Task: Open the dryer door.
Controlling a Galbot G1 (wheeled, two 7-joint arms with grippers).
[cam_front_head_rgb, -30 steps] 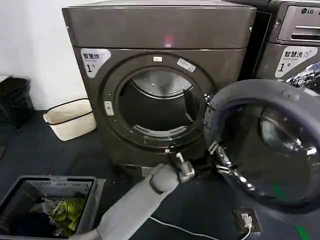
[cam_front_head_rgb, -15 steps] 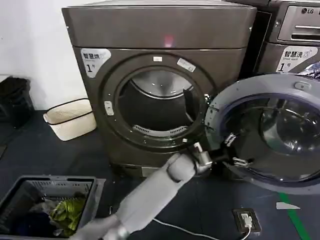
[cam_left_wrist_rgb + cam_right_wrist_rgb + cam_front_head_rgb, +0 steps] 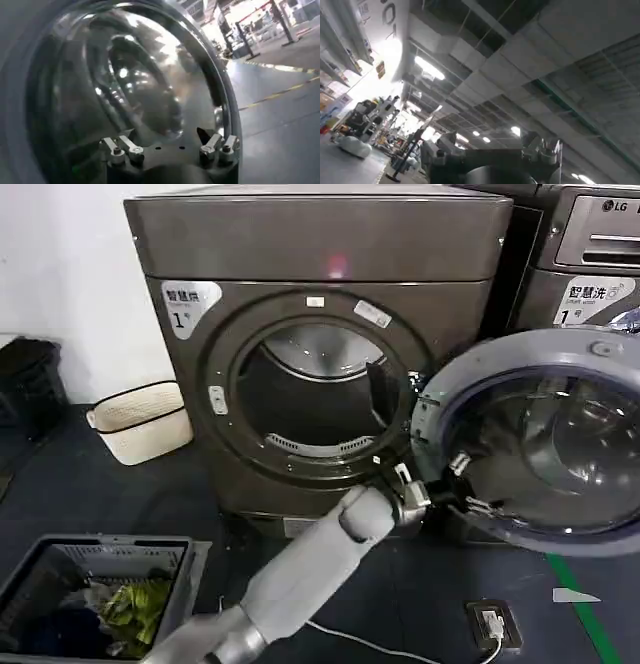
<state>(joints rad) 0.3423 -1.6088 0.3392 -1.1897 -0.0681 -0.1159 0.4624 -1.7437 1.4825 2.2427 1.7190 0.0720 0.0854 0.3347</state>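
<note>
The dryer (image 3: 320, 244) is a bronze-grey box with a "1" sticker, and its round opening (image 3: 310, 399) is uncovered. The dryer door (image 3: 600, 344) stands swung out to the right, its grey inner ring and dark glass facing me. My left arm reaches up from the lower left. My left gripper (image 3: 466, 484) is open, and its fingers are spread over the door's lower inner rim near the hinge side. In the left wrist view the door glass (image 3: 140, 75) lies just beyond the open left gripper (image 3: 167, 146). My right gripper (image 3: 490, 150) points up at the ceiling, open and holding nothing.
A white basket (image 3: 140, 419) sits on the floor left of the dryer. A grey laundry bin (image 3: 60, 559) with clothes stands at the lower left. The LG machine (image 3: 590, 244) is behind the open door. A floor socket (image 3: 493, 624) and a cable lie in front.
The door has swung farther open to the right and back. My left arm followed it right and up. Over the last half second it moved only slightly.
</note>
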